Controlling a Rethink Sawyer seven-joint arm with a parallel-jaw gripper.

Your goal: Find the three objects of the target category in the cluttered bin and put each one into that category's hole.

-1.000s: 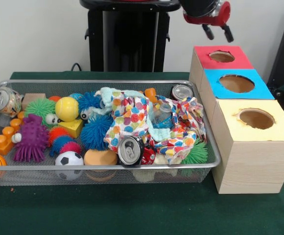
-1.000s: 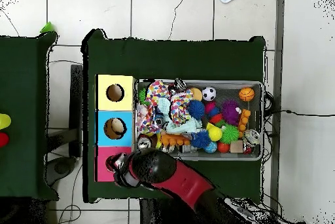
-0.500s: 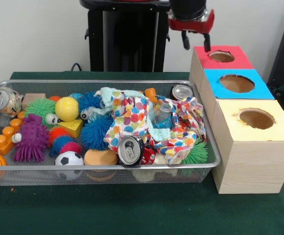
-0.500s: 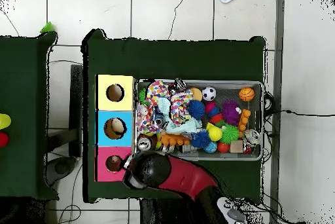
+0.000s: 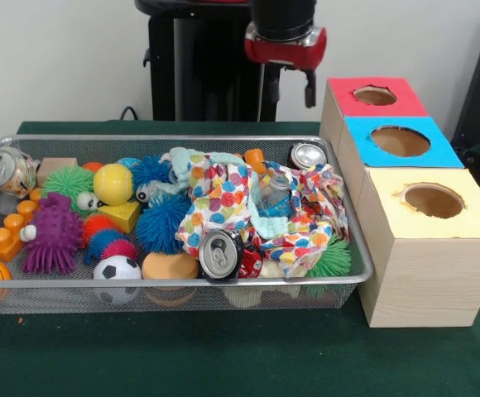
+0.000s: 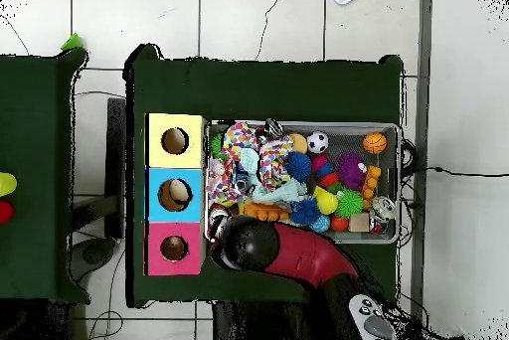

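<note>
Arm by the bin's far corner
The gripper (image 5: 292, 85) points straight down by the bin (image 5: 174, 283), fingers apart, empty.

Pale wall (image 5: 58, 58), white tiled floor (image 6: 258, 18), green-covered table (image 5: 223, 356).

The red and black arm comes down from the top of the front view, ending in a black wrist with a red collar. The gripper (image 5: 290, 88) hangs straight down, its two dark fingers (image 5: 309, 88) spread apart with nothing between them. It sits by the far rim of the bin (image 5: 174, 139), near the bin's box-side corner.
</note>
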